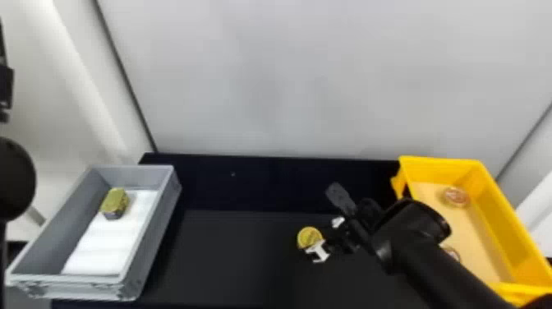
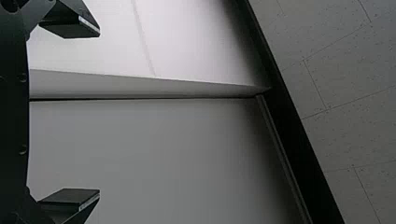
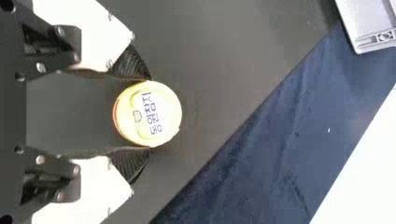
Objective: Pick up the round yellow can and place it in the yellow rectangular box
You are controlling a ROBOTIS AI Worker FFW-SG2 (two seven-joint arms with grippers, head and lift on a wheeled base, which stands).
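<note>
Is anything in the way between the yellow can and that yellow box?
Nothing loose stands between the round yellow can, held in the right gripper, and the yellow box. Only the robot's own right arm stretches across there, and the can will probably need lifting over the box's wall.

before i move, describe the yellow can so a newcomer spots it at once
Between the grey tray and the yellow box lies a black tabletop. Toward the box, the yellow can is between the fingers of the right end effector. It is round, unlike the tray's angular block, and yellow, unlike the box's reddish discs.
</note>
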